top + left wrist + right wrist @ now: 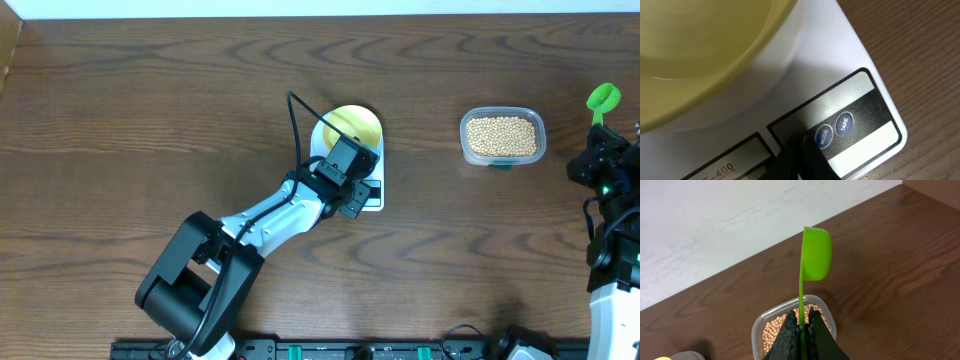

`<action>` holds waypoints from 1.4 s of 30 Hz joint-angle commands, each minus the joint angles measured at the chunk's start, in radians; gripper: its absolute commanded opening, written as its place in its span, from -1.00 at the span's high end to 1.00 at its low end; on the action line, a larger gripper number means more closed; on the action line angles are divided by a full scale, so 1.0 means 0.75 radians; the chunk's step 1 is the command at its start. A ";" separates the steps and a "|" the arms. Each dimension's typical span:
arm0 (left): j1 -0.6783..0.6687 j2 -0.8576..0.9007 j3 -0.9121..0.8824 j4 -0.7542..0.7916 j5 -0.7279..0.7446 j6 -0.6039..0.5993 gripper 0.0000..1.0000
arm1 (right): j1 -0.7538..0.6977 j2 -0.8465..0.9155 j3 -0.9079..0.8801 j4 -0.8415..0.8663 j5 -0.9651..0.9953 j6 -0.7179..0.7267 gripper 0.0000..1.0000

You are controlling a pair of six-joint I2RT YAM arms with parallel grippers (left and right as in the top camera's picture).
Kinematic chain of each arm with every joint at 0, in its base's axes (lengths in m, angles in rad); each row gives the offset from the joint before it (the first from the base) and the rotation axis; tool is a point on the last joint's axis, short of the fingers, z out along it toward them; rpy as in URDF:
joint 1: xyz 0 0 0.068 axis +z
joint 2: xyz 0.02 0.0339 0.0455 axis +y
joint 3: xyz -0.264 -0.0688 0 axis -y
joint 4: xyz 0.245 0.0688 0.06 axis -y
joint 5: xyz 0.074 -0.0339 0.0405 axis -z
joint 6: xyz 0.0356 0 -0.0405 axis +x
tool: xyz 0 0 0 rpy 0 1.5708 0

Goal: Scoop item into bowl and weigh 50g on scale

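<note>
L gripper (806, 145): jaws pressed together, nothing between them. We see its dark tip low over the front of the scale (850, 60), right at the edge of the MODE btn (823, 135). The TARE btn (844, 123) sits just past that, to the tip's right. We can't tell if the tip actually pushes MODE or only hangs over it. The bowl (700, 55) is ahead & to the left of the tip, pale yellow, upright on the scale's platform.

From overhead, the L gripper (358, 188) covers much of the scale's front. The bowl (355, 125) is just beyond it, and a strip of white scale (373, 200) shows beside the fingers.

R gripper (801, 316): jaws clamped on the thin handle of a green scoop (816, 252). The scoop stands straight out from the fingertips, w/ the cup at the far end bulging to the handle's right. The beans (772, 330) lie in a clear tub (756, 330) right beneath the fingers, which hide part of it.

Overhead, the R gripper (600, 140) is at the far right edge, w/ the scoop (603, 97) ahead of it. The tub (465, 135) of beans (500, 135) is near its left side, well apart from the L gripper & the scale. All of it rests on a dark wood table (150, 100).
</note>
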 commanded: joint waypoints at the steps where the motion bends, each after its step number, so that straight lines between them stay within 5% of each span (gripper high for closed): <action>1: 0.009 0.094 -0.103 -0.037 -0.072 0.007 0.85 | -0.004 0.001 0.020 -0.005 0.010 -0.013 0.98; 14: 0.009 -0.025 -0.081 -0.044 -0.072 -0.039 0.86 | -0.004 0.001 0.020 -0.004 0.010 -0.013 0.98; 26: 0.104 -0.561 -0.077 -0.044 -0.072 -0.180 0.86 | -0.004 0.001 0.020 -0.005 0.010 -0.013 0.98; 35: 0.508 -1.057 -0.078 -0.182 -0.077 -0.194 0.85 | -0.004 0.001 0.020 -0.005 0.010 -0.013 0.98; 42: 0.900 -1.174 -0.078 -0.480 -0.077 -0.194 0.85 | -0.004 0.001 0.020 -0.010 0.011 -0.014 0.98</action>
